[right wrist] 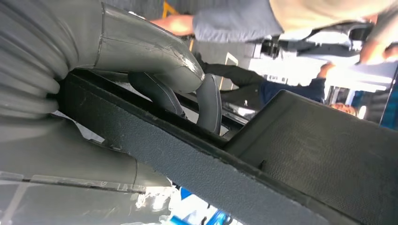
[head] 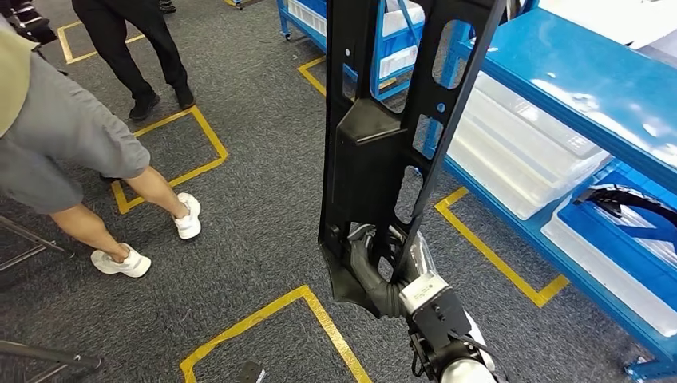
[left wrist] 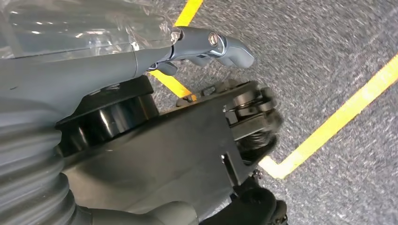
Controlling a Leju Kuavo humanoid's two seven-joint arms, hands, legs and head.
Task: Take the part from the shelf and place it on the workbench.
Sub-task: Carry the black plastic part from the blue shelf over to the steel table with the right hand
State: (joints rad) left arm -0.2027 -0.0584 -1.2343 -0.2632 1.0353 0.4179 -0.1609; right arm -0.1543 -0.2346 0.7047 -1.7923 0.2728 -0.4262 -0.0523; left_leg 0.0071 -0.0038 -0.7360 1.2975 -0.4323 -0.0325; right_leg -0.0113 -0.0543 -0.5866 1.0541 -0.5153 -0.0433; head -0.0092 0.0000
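Observation:
A long black plastic part (head: 375, 136) with several cut-outs stands upright in front of me, above the grey carpet. My right hand (head: 379, 275) grips its lower end, with the arm coming up from the bottom edge. In the right wrist view the thumb and fingers of my right hand (right wrist: 150, 61) wrap over the edge of the part (right wrist: 291, 159). My left hand (left wrist: 220, 108) hangs over the floor holding nothing, its thumb stretched away from the dark fingers (left wrist: 253, 115).
A blue rack (head: 575, 72) with clear plastic bins (head: 519, 152) runs along the right; another black part (head: 627, 199) lies in a lower bin. A person in grey shorts (head: 72, 152) stands close at left, another in black (head: 132, 48) farther back. Yellow floor lines (head: 271, 315).

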